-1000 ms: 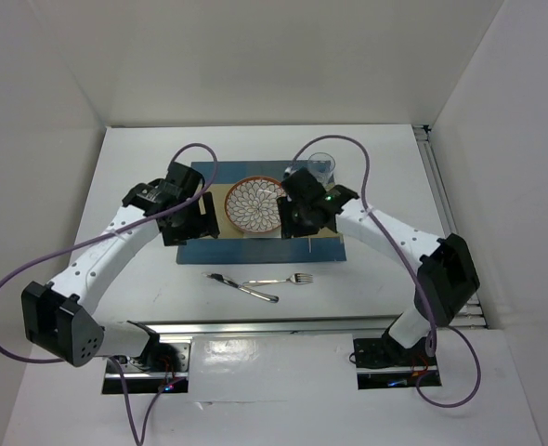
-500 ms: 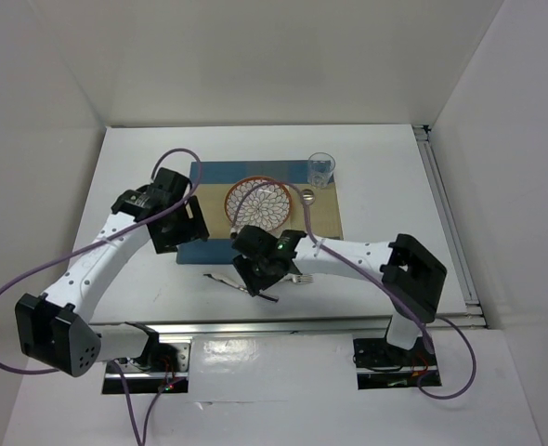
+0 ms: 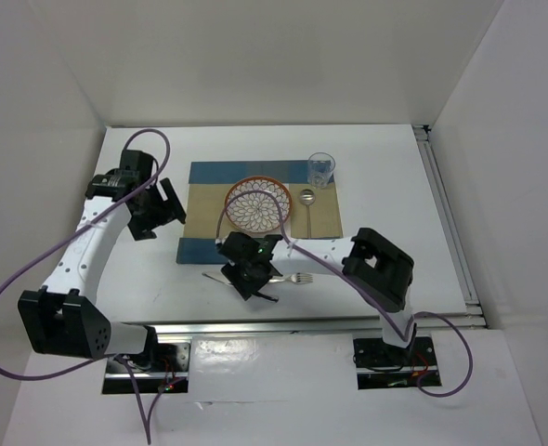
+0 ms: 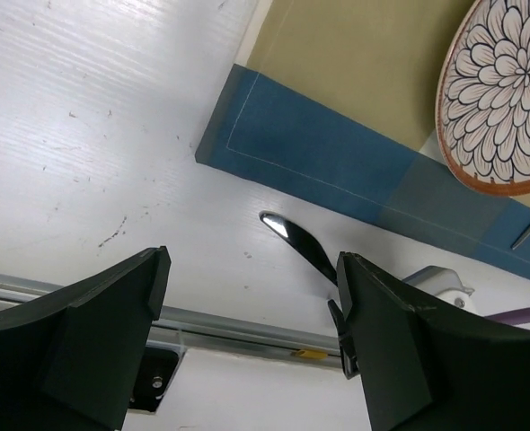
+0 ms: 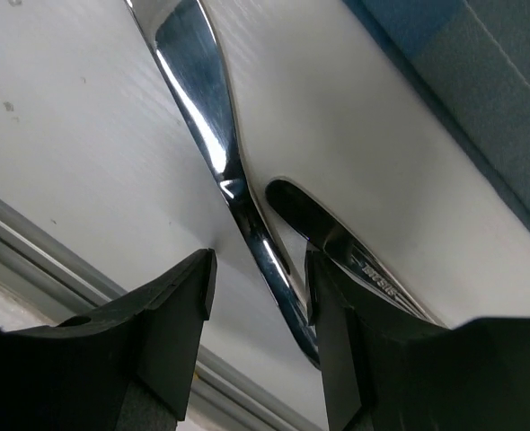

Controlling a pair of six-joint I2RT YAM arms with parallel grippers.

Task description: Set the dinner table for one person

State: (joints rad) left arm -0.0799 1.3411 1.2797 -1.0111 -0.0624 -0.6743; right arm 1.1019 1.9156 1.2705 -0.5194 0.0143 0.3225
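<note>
Two end effectors show, both with their fingers apart. The left end effector [image 4: 251,296] is spread wide and holds nothing. It hovers over the bare white dinner table [image 3: 385,177], just off the near left corner of the blue-and-tan placemat [image 3: 209,209].

The right end effector [image 5: 260,278] is low over the table in front of the placemat, with its fingers about half parted. They straddle the narrow neck of a table knife [image 5: 193,99], one finger on either side, with a gap visible on both sides of the metal. Whether either finger touches the knife cannot be told. The rounded handle end of a fork [image 3: 295,278] lies right beside the knife, running under the right-hand finger.

The table spans the whole working area beneath both arms, with a silver rail [image 3: 283,325] along its near edge. A round plate [image 3: 258,203] with a floral pattern and a reddish rim lies on the placemat. A clear drinking glass [image 3: 321,169] stands upright at the mat's far right corner; its contents cannot be made out. A spoon [image 3: 306,199] lies on the mat between the plate and the right edge, its bowl toward the glass.
</note>
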